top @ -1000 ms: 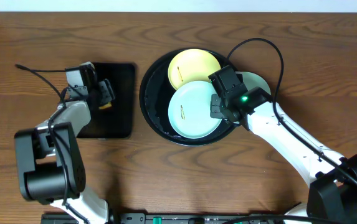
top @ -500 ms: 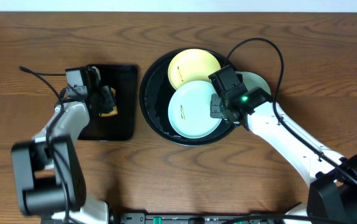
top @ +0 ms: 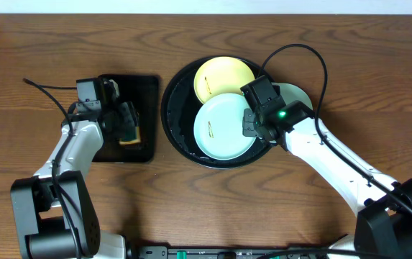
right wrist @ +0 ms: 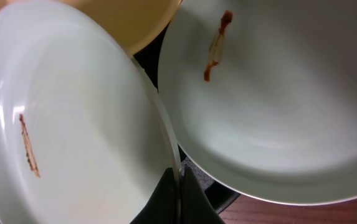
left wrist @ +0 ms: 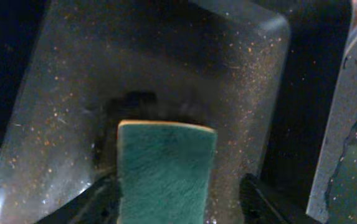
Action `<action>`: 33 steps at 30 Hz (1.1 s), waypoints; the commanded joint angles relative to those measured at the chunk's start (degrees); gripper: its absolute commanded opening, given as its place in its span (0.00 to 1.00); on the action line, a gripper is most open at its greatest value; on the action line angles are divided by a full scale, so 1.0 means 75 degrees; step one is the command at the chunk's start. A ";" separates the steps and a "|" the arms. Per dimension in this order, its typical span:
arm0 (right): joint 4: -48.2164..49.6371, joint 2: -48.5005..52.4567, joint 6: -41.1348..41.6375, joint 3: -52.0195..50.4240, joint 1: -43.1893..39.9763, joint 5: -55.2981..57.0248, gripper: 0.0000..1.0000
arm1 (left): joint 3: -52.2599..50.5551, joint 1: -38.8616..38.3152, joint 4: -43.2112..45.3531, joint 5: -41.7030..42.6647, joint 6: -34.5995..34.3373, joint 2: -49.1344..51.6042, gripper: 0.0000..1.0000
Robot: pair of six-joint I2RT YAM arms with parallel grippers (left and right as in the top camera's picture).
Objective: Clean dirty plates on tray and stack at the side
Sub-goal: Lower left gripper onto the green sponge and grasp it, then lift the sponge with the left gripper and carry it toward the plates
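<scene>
lower mint plate (top: 220, 133): is held up over the round tray (top: 177, 137) at the centre of the overhead frame, its upper edge overlapping the yellow plate (top: 223, 75). there is a brown smear on its left part, unwiped. the right gripper (right wrist: 178, 193) is pressed together on this plate's right rim, with the thin edge pinched between the fingertips.

yellow plate: upper part of the tray. small brown mark near its lower left edge, unwiped.

right mint plate (top: 299, 97): right of centre, largely hidden by the right arm (top: 335, 162) in the overhead view. it seems to reach past the tray's right rim. the right wrist view shows a brown smear on it.

left gripper (top: 128, 124): left of centre, over the rectangular tray (top: 139, 86). its fingers are spread either side of a green-faced sponge (left wrist: 166, 168). a gap shows on the right side, so nothing is pinched.

progress (judgement): early. all three plates are dirty, none is stacked on the bare tabletop (top: 349, 43), and the sponge is not yet gripped. left to do: grip the sponge, wipe each plate, stack them beside the tray.

writing: no brand or label is readable. there is only a green light (top: 283, 113) on the right arm.
</scene>
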 commanded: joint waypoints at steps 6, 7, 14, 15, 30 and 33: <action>0.0003 0.0017 -0.0070 -0.0035 0.0035 0.0070 0.01 | -0.0143 0.0003 0.0047 -0.0227 -0.0015 0.0321 0.68; 0.0000 0.0017 -0.0070 -0.0035 0.0035 0.0070 0.01 | -0.0154 0.0003 0.0070 -0.0306 -0.0017 0.0417 0.68; -0.0009 0.0017 -0.0070 -0.0035 0.0035 0.0067 0.01 | -0.0154 0.0006 0.0562 -0.0356 0.0009 0.1058 0.44; -0.0009 0.0017 -0.0067 -0.0035 0.0035 0.0067 0.01 | -0.0154 0.0006 0.0597 -0.0356 0.0009 0.1061 0.35; -0.0006 0.0017 -0.0067 -0.0035 0.0035 0.0067 0.01 | 0.0067 0.0006 0.0207 -0.0353 0.0003 0.0697 0.58; -0.0006 0.0017 -0.0070 -0.0035 0.0035 0.0026 0.01 | 0.0058 0.0003 -0.0207 -0.0353 0.0003 0.0702 0.58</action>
